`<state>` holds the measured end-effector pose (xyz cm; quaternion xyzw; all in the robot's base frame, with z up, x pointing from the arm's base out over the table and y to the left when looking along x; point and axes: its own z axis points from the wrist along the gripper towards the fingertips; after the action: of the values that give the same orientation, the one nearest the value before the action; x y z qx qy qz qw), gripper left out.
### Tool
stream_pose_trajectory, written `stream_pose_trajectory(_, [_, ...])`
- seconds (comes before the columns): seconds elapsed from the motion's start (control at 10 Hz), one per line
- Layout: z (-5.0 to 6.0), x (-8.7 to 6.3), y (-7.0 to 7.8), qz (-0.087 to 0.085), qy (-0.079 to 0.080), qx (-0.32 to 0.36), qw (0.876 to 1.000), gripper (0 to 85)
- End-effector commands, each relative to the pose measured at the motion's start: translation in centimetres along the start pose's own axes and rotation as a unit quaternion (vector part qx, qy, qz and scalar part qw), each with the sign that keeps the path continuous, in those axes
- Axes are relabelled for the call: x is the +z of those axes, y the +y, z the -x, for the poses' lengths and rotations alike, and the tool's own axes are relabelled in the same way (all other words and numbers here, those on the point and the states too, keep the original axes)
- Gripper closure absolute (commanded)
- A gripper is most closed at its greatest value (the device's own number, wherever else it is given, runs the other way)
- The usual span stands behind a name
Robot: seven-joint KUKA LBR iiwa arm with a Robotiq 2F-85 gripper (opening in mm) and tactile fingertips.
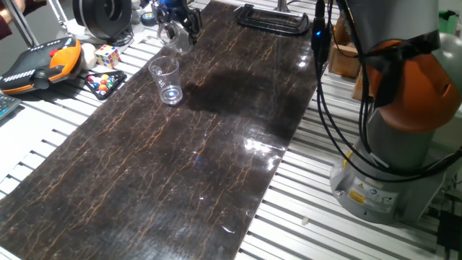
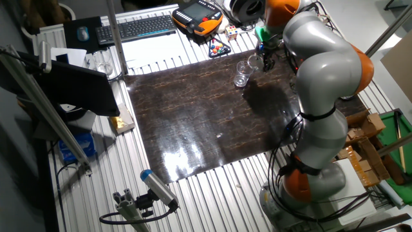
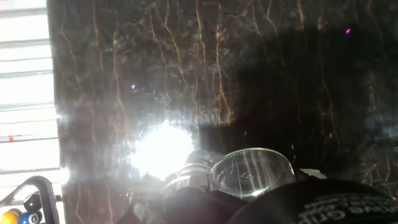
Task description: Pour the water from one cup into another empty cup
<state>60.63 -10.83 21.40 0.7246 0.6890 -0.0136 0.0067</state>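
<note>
The gripper (image 1: 177,29) is closed on the short glass (image 1: 175,36) and holds it above the far end of the dark marbled surface (image 1: 180,166). The glass is tilted, its long axis leaning, mouth angled down toward the taller cup (image 1: 167,79). The taller cup stands upright, just beside and below, rim up.

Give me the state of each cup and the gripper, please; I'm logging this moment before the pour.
Short glass: held off the dark mat, tilted; whether water is inside cannot be told.
Tall cup: upright on the dark mat, free of the gripper, looks empty.
Gripper: shut on the short glass, raised beyond the tall cup.
</note>
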Motion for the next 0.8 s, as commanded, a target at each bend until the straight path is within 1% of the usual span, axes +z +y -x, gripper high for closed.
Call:
stream_pose_trajectory(0.0, [0.0,0.0,0.0,-0.002,0.006,0.0,1.0,84.3])
stream_pose_trajectory(0.2, [0.0,0.0,0.0,-0.007,0.011,0.002,1.0,84.3])
stream_pose_trajectory(0.3, [-0.3,0.0,0.0,-0.01,0.01,0.002,1.0,84.3])
stream_pose_trajectory(0.4, [-1.7,-0.2,-0.2,-0.011,0.011,0.003,1.0,84.3])
stream_pose_trajectory(0.5, [-2.8,-0.1,-0.3,-0.011,0.014,0.007,1.0,84.3])
stream_pose_trajectory(0.7, [-4.6,0.3,-0.7,-0.008,0.018,0.0,1.0,84.3])
